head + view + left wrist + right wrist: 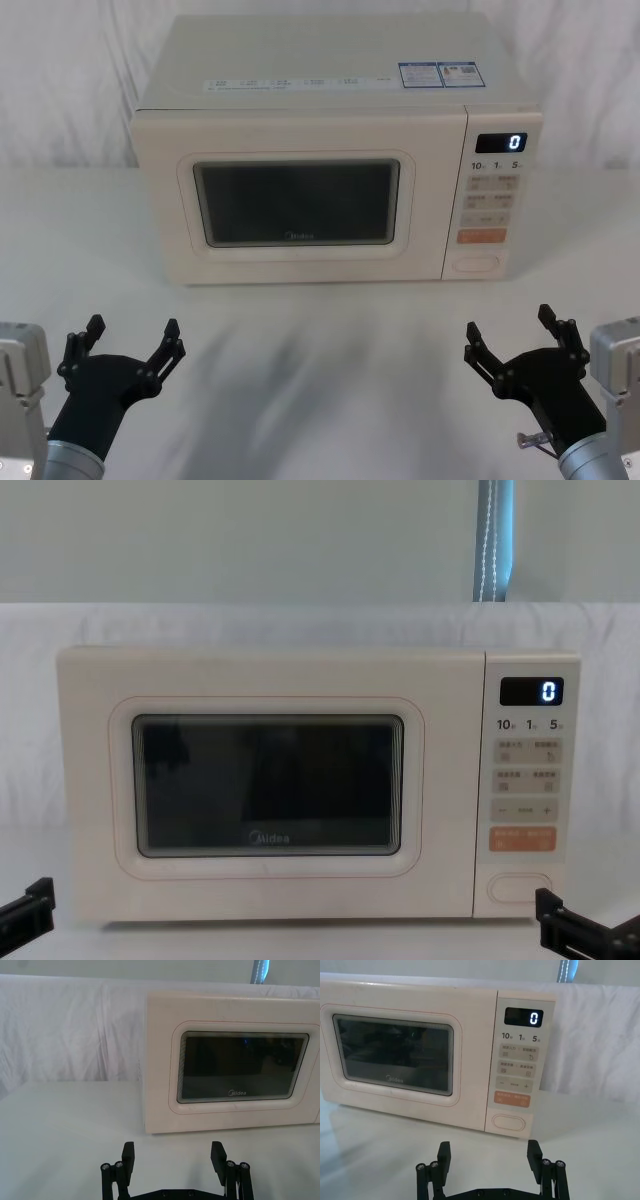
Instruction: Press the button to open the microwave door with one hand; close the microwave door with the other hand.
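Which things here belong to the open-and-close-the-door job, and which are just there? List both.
Belongs to the job:
the microwave, door shut
the microwave door
the button, bottom of the control panel
the right gripper, open, low in front of the panel
the left gripper, open, low in front of the door

Just there:
the orange button
the display reading 0
the white table

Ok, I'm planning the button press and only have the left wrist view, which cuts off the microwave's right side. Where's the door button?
Observer: The button is the lowest key on the control panel, just under the orange key.
Operator: Which end effector faces it?
Observer: The right end effector, open, hovering in front of the panel.
Operator: Anything on the display?
Observer: The display reads 0.
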